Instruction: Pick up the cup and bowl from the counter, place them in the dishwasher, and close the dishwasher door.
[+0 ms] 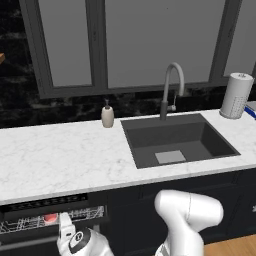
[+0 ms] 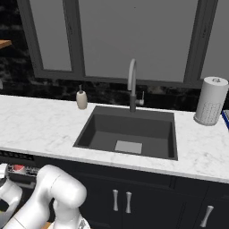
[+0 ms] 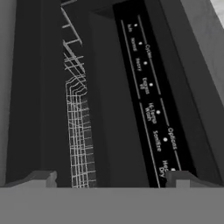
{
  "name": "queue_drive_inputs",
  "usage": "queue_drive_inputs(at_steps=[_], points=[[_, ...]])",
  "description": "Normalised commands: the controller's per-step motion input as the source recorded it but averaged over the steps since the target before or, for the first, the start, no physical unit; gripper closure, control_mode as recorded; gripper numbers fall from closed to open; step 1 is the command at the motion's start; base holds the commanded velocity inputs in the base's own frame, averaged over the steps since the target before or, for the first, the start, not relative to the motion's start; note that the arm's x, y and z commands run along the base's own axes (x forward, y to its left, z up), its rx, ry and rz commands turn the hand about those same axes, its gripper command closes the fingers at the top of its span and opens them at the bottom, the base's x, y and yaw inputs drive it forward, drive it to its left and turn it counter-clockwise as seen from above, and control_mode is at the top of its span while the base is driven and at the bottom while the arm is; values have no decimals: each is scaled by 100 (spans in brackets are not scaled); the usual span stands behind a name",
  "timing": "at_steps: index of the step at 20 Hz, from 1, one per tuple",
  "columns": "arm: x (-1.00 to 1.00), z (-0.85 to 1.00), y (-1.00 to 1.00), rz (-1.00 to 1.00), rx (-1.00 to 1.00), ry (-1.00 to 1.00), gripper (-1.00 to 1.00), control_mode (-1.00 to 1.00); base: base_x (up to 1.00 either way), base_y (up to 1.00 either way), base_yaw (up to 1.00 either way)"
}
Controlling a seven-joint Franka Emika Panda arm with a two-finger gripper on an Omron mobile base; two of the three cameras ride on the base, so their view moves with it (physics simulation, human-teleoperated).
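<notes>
The dishwasher (image 1: pixel 45 202) under the counter (image 1: pixel 65 155) stands open at the lower left, its white wire rack (image 1: pixel 20 226) showing. The cup (image 1: pixel 50 218), red inside, sits in that rack and appears again as the cup (image 2: pixel 18 168) at the right base view's left edge. My gripper (image 1: pixel 64 226) hangs just right of the cup, low in front of the rack. In the hand view my gripper (image 3: pixel 113 179) is open, fingertips (image 3: pixel 43 178) wide apart with nothing between them, facing the rack wires (image 3: pixel 78 131) and the control strip (image 3: pixel 151 109). The dishwasher door (image 1: pixel 25 247) shows as a dark panel below the rack. The bowl is out of view.
A dark sink (image 1: pixel 175 140) with a curved faucet (image 1: pixel 172 85) is set into the counter. A beige soap dispenser (image 1: pixel 107 116) stands left of it and a paper towel roll (image 1: pixel 236 95) at the right. Dark cabinet fronts (image 2: pixel 134 197) run below.
</notes>
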Motion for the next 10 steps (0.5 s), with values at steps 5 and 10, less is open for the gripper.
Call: queue_drive_inputs(at_steps=[5,10], points=[[100,-11,-42,0,9,0,-100,-100,0,0,0],[100,-9,-41,0,9,0,-100,-100,0,0,0]])
